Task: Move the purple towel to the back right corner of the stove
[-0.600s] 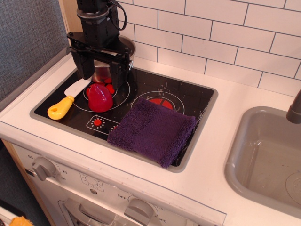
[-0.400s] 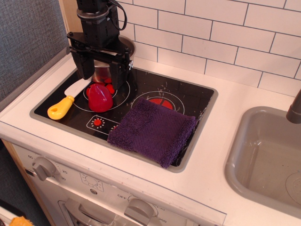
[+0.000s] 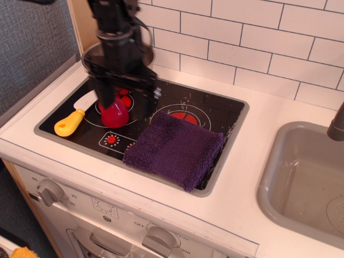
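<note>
Swinging toward the cloth: against the two earlier frames, where the arm sat parked at the stove's back left, the whole arm is now motion-blurred and shifted right and forward, so the approach has only just started.

Surface (image 3: 252, 177), white counter, carries everything; the grey sink (image 3: 301, 177) lies far right of the pincer and is not involved.

Stove (image 3: 215, 110), black glass with grey rim, sits under and right of the pincer. Its back right corner, the goal, is bare glass well right of and behind the pincer.

Purple towel (image 3: 174, 148) is unmoved across all three frames: flat, folded, on the stove's front right, covering part of the right burner and overhanging the front rim a bit. It lies right of and in front of the pincer, apart from it, not touched.

Pincer (image 3: 127, 88) hangs above the left burner, fingers pointing down and spread wide with nothing between them; blur makes the exact gap hard to read.

Red toy (image 3: 114, 113) sits right below the pincer on the left burner, partly hidden by a finger. Yellow-handled knife (image 3: 75, 115) lies left of the pincer, unchanged.

Judgement: task barely begun; the pincer must first clear the red toy, reach the towel and grip it, then carry it back.
</note>
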